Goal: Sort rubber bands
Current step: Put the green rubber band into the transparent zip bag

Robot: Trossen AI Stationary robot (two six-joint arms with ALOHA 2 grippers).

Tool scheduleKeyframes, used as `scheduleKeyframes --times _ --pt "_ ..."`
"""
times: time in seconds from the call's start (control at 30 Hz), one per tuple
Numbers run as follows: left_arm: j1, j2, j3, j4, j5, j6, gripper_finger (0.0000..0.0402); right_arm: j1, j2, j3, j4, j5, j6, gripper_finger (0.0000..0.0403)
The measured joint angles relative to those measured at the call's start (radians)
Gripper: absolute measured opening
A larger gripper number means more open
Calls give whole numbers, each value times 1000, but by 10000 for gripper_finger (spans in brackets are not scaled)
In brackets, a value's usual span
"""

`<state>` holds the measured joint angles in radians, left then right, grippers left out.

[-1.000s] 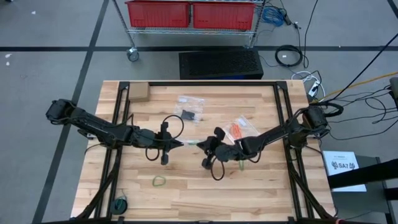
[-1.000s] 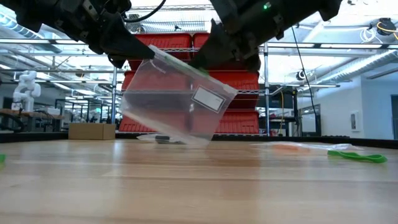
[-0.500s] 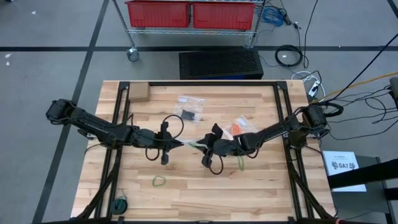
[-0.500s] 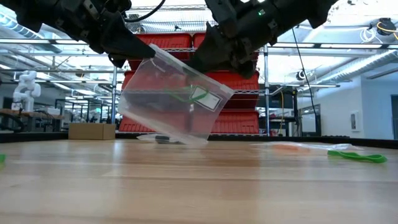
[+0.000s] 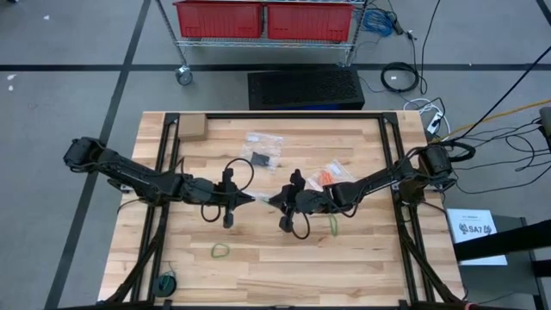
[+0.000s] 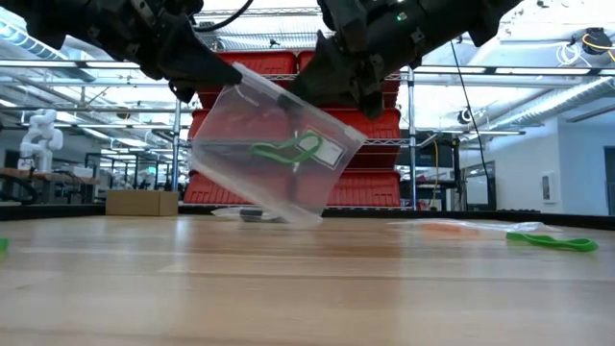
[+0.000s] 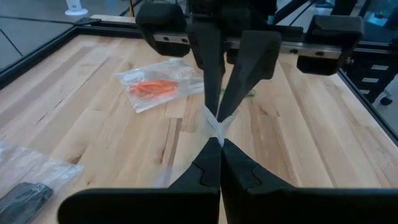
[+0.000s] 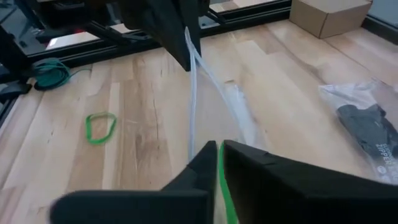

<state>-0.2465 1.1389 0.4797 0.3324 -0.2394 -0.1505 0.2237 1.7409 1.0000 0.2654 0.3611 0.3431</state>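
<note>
the left gripper [image 5: 251,199] sits above the middle of the bench [image 5: 258,258], its jaws closed on one upper corner of a clear zip bag [image 6: 274,154]. the right gripper [image 5: 277,199] meets it from the opposite side, just beside it; in the low view its jaws are at the other side of the bag's mouth. the right wrist view shows the right jaws nearly together with a green rubber band [image 8: 223,186] between them. the bag hangs tilted between the two grippers, its lower corner close to the bench surface; contact cannot be confirmed.

in the low view the green rubber band [image 6: 285,148] shows inside the bag, in its upper part near a white label [image 6: 325,153].

other rubber bands:
- a second green band [image 5: 220,251] lies flat on the bench, nearer the front edge, well apart from both grippers.
- a third green band [image 5: 333,226] lies on the bench beneath the right arm.
- orange-red bands [image 5: 325,182] lie inside a second clear bag behind the right arm.
- black bands [image 5: 262,158] lie inside a third clear bag toward the rear of the bench.

a small cardboard box [image 5: 191,128] stands at the rear left corner. a coiled green cord [image 5: 165,282] rests at the front left edge.
</note>
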Motion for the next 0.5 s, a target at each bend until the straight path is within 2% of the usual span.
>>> scheduleKeyframes --times 0.23,0.37,0.5 --pt "0 0 0 14 -1 -10 0 6 47 42 -15 2 4 1" --pt "0 0 0 22 -1 -25 0 10 99 153 -169 12 1 1" --pt "-11 25 0 37 -2 -28 0 20 150 286 -379 129 11 0"
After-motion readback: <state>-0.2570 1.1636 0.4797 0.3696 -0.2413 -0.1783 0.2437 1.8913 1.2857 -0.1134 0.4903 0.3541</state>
